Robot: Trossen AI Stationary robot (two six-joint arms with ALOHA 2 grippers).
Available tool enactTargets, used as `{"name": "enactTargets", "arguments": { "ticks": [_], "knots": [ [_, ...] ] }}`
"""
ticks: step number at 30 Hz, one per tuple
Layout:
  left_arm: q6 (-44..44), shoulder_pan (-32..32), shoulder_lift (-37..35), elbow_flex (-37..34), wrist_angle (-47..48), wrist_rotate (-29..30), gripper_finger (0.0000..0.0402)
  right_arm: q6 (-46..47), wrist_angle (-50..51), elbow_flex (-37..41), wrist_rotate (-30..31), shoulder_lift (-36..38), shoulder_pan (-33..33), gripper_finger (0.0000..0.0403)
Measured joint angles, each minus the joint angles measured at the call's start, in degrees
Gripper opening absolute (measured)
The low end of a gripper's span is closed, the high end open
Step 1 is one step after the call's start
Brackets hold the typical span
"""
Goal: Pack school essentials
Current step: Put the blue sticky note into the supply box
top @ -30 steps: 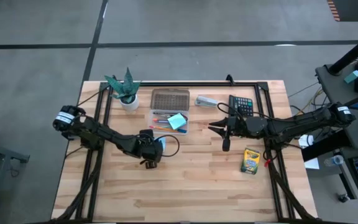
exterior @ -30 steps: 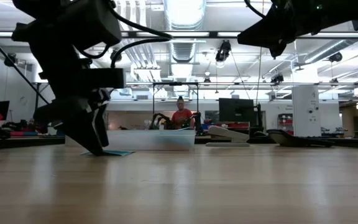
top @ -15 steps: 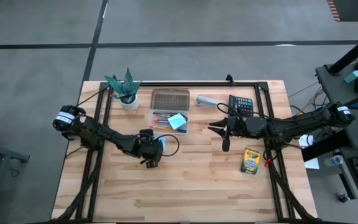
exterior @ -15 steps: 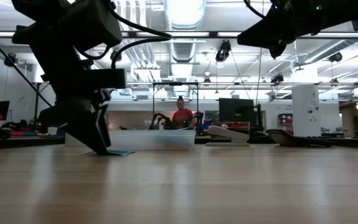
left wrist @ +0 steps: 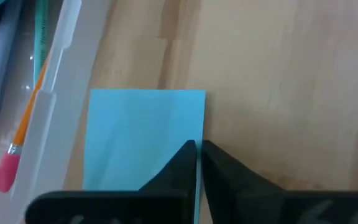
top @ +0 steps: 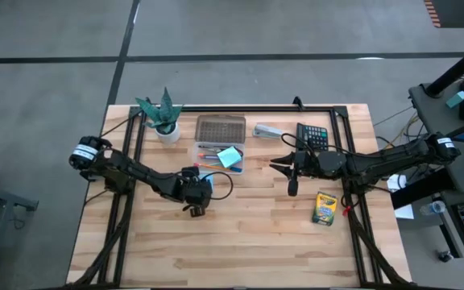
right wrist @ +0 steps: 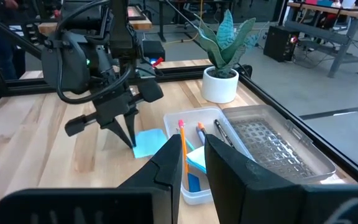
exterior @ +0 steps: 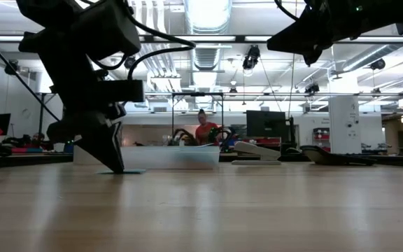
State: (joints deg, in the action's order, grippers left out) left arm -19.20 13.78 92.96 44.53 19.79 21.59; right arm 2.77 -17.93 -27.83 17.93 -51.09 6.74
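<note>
A light-blue square note (left wrist: 145, 140) lies flat on the wood just in front of the clear pencil box (top: 218, 153). My left gripper (left wrist: 199, 148) stands over it, fingers down and shut at its edge; it also shows in the high view (top: 201, 188). The box holds pens, an orange pencil (left wrist: 30, 118) and another light-blue notepad (top: 230, 157). A yellow-green crayon box (top: 323, 208) lies flat toward the right. My right gripper (right wrist: 191, 163) hovers right of the pencil box, its fingers a little apart with nothing between them. My left gripper comes from above, pointing down. Its shut fingertips (left wrist: 185, 155) meet on the note's edge (left wrist: 199, 121) that faces away from the pencil box, and that edge runs into the slit between them. The note lies flat on the table.
The box's open lid (top: 220, 127) lies behind it. A potted plant (top: 164, 119) stands at the far left. A grey stapler (top: 268, 130) and a black calculator (top: 312, 135) lie at the back, right of centre. A black frame (top: 240, 107) runs along the table's edges.
My left gripper's fingers have shut on the edge of the light-blue note while staying down at the table. The note still lies flat in front of the pencil box.
</note>
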Motion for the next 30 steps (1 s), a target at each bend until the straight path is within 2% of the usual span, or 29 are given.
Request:
{"name": "enactTargets", "arguments": {
  "ticks": [4, 10, 13, 18, 22, 30],
  "knots": [
    [0.19, 0.27, -0.01, -0.01, -2.84, -0.75, 0.0001, -0.31, 0.00, 0.00, 0.00, 0.00, 0.00, 0.0059],
    [3.35, 1.47, -0.03, 0.54, -14.66, -11.47, 0.0000, -0.48, 0.02, 0.00, 0.00, 0.00, 0.00, 0.0059],
    [3.15, 1.73, -0.04, 0.55, -16.58, -14.61, 0.0000, -0.48, 0.02, 0.00, 0.00, 0.00, 0.00, 0.0059],
    [3.40, 1.88, -0.06, 0.36, -17.41, -13.88, 0.0000, -0.46, 0.02, 0.00, 0.00, 0.00, -0.01, 0.0059],
    [6.68, 1.97, -0.85, 0.36, -23.72, -13.46, 0.0000, -0.46, 0.04, 0.00, 0.02, 0.00, 0.00, 0.0059],
    [15.41, 1.95, -6.46, 1.47, -27.32, -3.64, 0.0000, -0.83, 0.19, -0.02, 0.04, 0.00, -0.02, 0.0059]
  ]
}}
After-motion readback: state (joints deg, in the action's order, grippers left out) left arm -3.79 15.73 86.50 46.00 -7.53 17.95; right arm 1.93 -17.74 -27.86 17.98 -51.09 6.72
